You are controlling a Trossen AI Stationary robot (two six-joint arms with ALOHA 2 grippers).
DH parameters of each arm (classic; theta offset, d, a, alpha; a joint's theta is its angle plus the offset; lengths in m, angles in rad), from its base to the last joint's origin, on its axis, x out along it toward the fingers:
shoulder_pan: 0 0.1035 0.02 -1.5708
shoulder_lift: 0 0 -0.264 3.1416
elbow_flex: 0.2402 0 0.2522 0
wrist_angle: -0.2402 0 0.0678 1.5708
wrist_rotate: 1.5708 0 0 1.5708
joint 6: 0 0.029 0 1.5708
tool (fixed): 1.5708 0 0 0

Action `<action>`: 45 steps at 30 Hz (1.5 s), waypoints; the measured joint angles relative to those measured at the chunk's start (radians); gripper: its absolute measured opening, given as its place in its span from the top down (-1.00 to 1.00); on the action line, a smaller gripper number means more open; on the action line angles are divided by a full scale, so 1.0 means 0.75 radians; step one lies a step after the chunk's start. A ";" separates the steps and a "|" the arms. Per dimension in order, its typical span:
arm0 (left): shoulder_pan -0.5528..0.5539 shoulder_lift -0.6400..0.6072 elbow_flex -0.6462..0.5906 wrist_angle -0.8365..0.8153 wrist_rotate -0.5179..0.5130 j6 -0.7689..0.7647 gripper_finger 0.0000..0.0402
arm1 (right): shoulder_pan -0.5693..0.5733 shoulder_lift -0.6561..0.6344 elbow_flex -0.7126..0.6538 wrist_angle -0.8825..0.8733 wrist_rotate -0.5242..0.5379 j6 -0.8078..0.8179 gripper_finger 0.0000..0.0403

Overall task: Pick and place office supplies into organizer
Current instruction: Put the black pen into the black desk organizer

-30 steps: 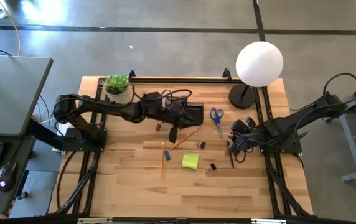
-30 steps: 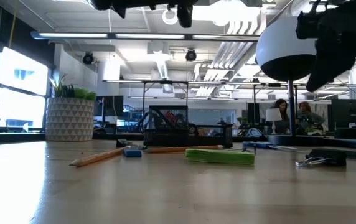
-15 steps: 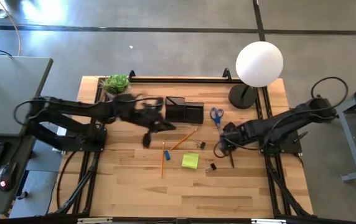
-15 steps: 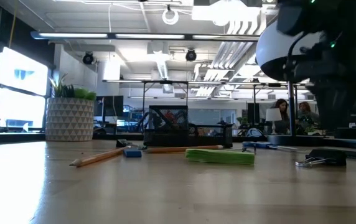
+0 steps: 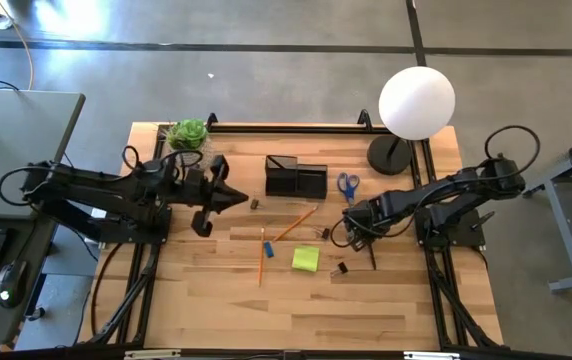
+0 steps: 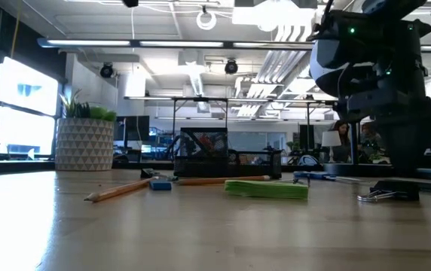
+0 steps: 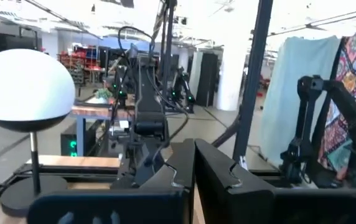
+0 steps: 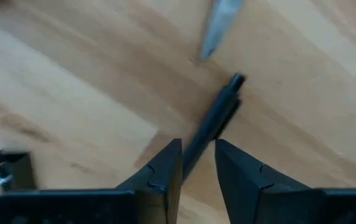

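The black organizer (image 5: 296, 178) stands at the table's far middle. In front of it lie the blue-handled scissors (image 5: 348, 187), two pencils (image 5: 261, 257) (image 5: 296, 222), a yellow-green sticky pad (image 5: 305, 259), a small blue piece (image 5: 268, 249) and black binder clips (image 5: 340, 269). A dark pen (image 5: 371, 252) lies on the wood right of the pad. My right gripper (image 8: 198, 168) points down over the pen's end and is open, with one finger on either side of the pen (image 8: 218, 115). My left gripper (image 5: 238, 198) is shut on nothing, above the table left of the organizer.
A potted plant (image 5: 188, 134) stands at the far left. A white globe lamp (image 5: 416, 100) with a round black base (image 5: 389, 155) stands at the far right. A scissors blade tip (image 8: 215, 28) and a binder clip (image 8: 4, 168) lie near the pen. The near part of the table is bare wood.
My left gripper has drawn back from the organizer toward the table's left edge and stayed shut. My right gripper has gone down and has tipped until it points down over the dark pen. Nothing on the table has moved.
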 joint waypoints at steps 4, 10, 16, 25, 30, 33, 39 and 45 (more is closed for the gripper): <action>-0.046 0.000 0.000 -0.004 -0.058 0.006 1.00 | -0.001 0.017 -0.003 -0.016 -0.002 -0.002 0.54; -0.100 0.000 0.000 0.051 -0.120 0.006 1.00 | 0.032 0.087 -0.017 -0.010 0.026 -0.004 0.54; -0.101 0.000 0.001 0.040 -0.132 0.011 1.00 | 0.068 0.130 -0.011 0.004 0.053 -0.014 0.54; -0.101 0.000 0.001 0.041 -0.136 0.075 1.00 | 0.070 0.117 -0.014 0.015 0.054 -0.057 0.81; -0.101 0.000 0.001 0.045 -0.136 0.077 1.00 | 0.071 0.118 -0.014 0.014 0.045 -0.088 0.94; -0.101 0.000 0.001 0.065 -0.136 0.109 1.00 | 0.071 0.118 0.000 -0.004 0.032 -0.121 0.87; -0.101 0.000 0.001 0.073 -0.145 0.161 1.00 | 0.115 0.087 0.161 -0.139 0.105 -0.198 0.86; -0.101 -0.010 0.003 0.074 -0.170 0.203 1.00 | 0.164 -0.021 0.436 -0.145 0.468 -0.424 0.95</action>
